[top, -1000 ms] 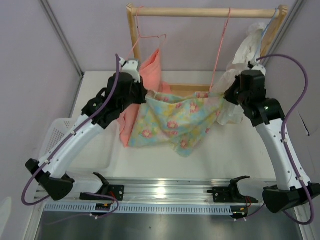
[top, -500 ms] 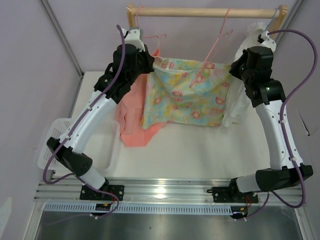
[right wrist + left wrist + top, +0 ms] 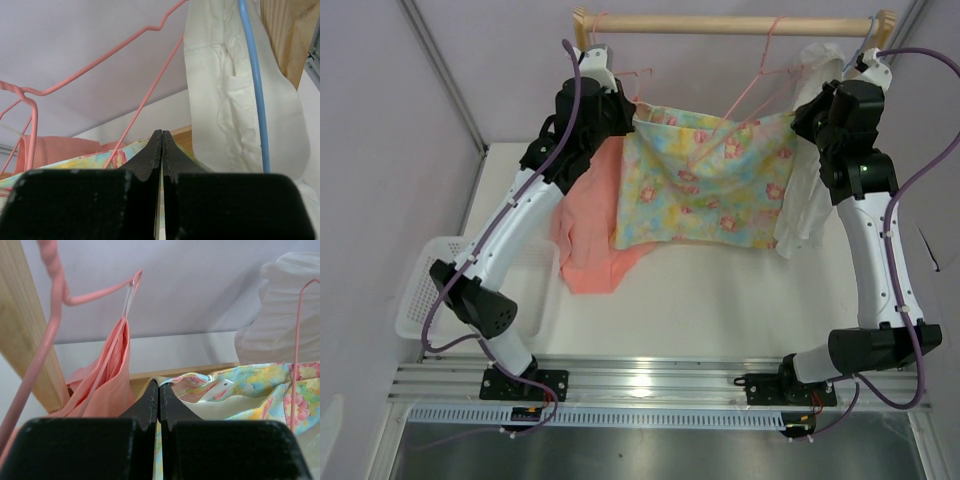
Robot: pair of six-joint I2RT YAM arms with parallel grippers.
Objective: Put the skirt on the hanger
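Observation:
The floral skirt (image 3: pixel 710 180) hangs stretched in the air between my two grippers, just below the wooden rail (image 3: pixel 730 24). My left gripper (image 3: pixel 628 112) is shut on its left waist corner; the cloth shows by the fingers in the left wrist view (image 3: pixel 225 390). My right gripper (image 3: pixel 798 118) is shut on its right waist corner (image 3: pixel 100 159). The thin pale-pink hanger (image 3: pixel 755 82) hangs from the rail, its lower part against the skirt's top edge. Its wire crosses the right wrist view (image 3: pixel 145 102) and shows in the left wrist view (image 3: pixel 296 355).
A salmon garment (image 3: pixel 590 225) hangs on a like pink hanger (image 3: pixel 630 74) at the left. A white ruffled garment (image 3: pixel 802 200) on a light-blue hanger (image 3: pixel 252 85) hangs at the right. A white basket (image 3: pixel 430 290) stands at the left table edge.
Both grippers have risen toward the rail with the skirt, lifting it higher. The pale-pink hanger has swung up and tilted with it.

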